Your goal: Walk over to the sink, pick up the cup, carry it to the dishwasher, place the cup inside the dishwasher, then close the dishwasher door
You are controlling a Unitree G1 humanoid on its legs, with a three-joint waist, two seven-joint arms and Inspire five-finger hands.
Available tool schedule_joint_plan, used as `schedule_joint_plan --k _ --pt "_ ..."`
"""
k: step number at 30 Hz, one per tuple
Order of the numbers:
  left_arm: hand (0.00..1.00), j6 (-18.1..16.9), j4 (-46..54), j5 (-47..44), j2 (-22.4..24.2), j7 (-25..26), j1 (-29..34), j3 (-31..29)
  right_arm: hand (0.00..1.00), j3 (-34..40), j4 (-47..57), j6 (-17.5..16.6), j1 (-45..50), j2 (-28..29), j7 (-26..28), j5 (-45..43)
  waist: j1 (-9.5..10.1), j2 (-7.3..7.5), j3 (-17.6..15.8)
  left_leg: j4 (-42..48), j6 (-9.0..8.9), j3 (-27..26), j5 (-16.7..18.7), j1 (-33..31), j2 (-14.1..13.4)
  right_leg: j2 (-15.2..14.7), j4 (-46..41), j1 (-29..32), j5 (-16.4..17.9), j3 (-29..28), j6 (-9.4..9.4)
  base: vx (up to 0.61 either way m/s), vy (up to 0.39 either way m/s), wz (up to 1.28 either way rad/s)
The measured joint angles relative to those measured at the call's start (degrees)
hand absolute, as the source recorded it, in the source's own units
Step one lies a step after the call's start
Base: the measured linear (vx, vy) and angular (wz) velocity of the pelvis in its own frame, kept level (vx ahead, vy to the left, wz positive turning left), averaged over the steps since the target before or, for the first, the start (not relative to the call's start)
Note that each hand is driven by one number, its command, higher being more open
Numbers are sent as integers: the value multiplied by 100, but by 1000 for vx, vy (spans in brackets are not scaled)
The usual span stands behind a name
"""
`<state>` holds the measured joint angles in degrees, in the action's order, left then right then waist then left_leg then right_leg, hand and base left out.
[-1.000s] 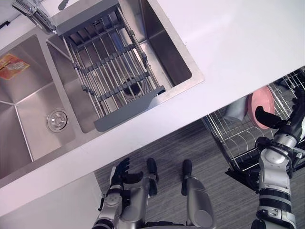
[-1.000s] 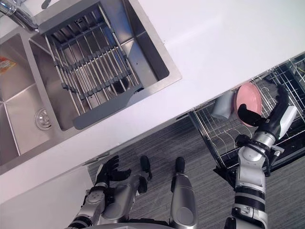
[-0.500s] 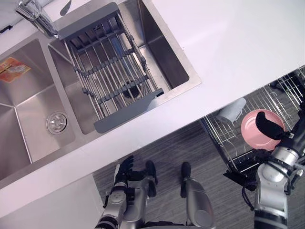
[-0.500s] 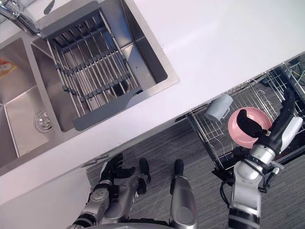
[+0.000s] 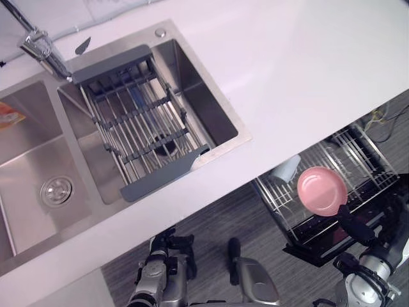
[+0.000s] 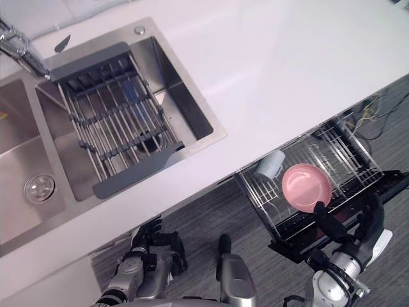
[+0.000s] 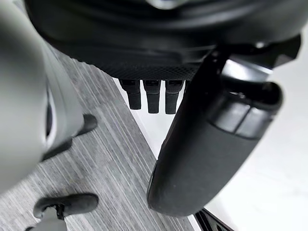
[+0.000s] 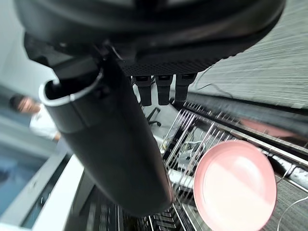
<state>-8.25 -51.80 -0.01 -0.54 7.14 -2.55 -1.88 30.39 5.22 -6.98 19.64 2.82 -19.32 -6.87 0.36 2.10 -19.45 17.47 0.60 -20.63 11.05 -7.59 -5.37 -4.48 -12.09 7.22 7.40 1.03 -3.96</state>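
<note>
White counter (image 5: 307,77) and sink (image 5: 38,160) are shifting across both head views, which I am reading as the camera moving. The real change is that the right hand (image 6: 364,236) is drawing back from over the dishwasher rack (image 6: 345,150) to just off its front edge, fingers straight and empty. The cup (image 6: 270,164) is lying in the rack beside the pink plate (image 6: 307,187), so I am judging placement done and the door next. The left hand (image 5: 163,246) is hanging low, relaxed and empty. The rack is hiding most of the door.
</note>
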Motion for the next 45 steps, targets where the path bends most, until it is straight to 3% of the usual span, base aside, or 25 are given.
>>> schedule_joint_plan --k 3,11,21,28,36,45 --pt "90 10 7 13 61 -3 137 -5 90 93 -309 -17 156 3 174 -564 -30 4 212 82 -8 -112 104 91 -50 35 21 -72 6 -106 -9 26 22 -21" --pt "90 67 -7 14 97 -6 287 -7 90 340 -1241 -21 137 2 386 -1477 -135 -36 405 82 -29 -371 170 282 -106 97 -41 -94 8 -360 -11 -22 5 -18" --pt "90 28 -12 13 111 -96 285 -9 90 546 -2064 3 -204 -290 573 -2111 -134 -45 414 126 -29 -566 169 213 -141 139 -239 168 10 -563 -11 -20 1 -11" --pt "90 28 -61 8 107 -96 181 -23 90 580 -2514 51 -792 -639 801 -2577 -112 -40 360 280 -16 -653 195 26 -202 179 -377 416 8 -662 -10 -23 3 -5" --pt "90 27 -86 7 43 -112 -60 37 90 122 -2467 51 -1210 -1153 1183 -2735 -16 -35 16 321 -19 -692 193 -68 -265 239 -373 514 -45 -712 -4 -18 -3 -5" --pt "90 20 -69 14 -168 -225 -51 223 90 -353 -2252 -62 -1198 -1278 1187 -2794 -35 -83 -35 -214 -45 -434 -135 6 12 60 -169 422 -55 -469 -13 32 -6 16"
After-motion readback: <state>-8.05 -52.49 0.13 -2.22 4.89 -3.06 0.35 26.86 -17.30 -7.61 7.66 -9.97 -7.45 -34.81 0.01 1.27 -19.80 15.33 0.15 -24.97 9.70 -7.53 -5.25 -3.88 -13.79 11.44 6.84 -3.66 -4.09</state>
